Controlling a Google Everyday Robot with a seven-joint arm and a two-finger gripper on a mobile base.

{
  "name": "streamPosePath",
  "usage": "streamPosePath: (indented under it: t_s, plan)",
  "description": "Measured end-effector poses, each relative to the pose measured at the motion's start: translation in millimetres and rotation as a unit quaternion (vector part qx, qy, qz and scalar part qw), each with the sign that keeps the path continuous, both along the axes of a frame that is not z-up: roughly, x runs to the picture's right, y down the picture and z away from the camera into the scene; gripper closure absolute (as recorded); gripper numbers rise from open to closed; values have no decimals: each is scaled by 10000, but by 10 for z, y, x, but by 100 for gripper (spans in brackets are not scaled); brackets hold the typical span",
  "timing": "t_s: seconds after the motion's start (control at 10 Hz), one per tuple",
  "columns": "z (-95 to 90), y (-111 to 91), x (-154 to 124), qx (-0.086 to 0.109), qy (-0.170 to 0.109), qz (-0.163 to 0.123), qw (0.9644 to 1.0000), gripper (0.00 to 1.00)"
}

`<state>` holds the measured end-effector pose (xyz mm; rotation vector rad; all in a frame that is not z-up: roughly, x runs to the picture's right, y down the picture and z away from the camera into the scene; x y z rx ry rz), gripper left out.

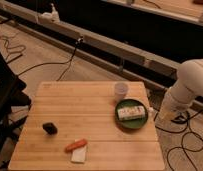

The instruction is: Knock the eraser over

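Overhead view of a wooden tabletop (87,107). The eraser (50,128), a small black block, sits on the left part of the tabletop, apart from all other items; whether it stands upright or lies flat cannot be told. Toward the front edge, an orange stick (75,145) lies touching a flat white rectangular piece (79,155). On the right, a green plate (120,120) carries a white-and-green block (132,112), with a pale cup (121,90) just behind the plate. The white robot arm (191,82) stands off the right edge of the tabletop. Its gripper (167,109) is at the arm's lower end, beside the plate and well apart from the eraser; whether it is open or closed cannot be told.
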<state>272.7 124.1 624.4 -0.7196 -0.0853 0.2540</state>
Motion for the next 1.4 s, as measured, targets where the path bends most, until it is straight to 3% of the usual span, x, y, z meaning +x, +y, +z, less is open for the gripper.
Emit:
streamPosePath:
  t_s: [0.1, 0.2, 0.5, 0.7, 1.2, 1.4]
  plan:
    - [122, 10, -196, -161, -240, 209, 9994, 100]
    - [233, 5, -332, -198, -379, 286, 9987, 100]
    - [482, 2, -929, -20, -798, 262, 9965, 100]
    - [444, 101, -1388, 42, -1173, 149, 9930, 100]
    - [429, 115, -1449, 52, -1226, 125, 9924, 100]
    - [423, 104, -1520, 63, -1282, -33, 9917, 100]
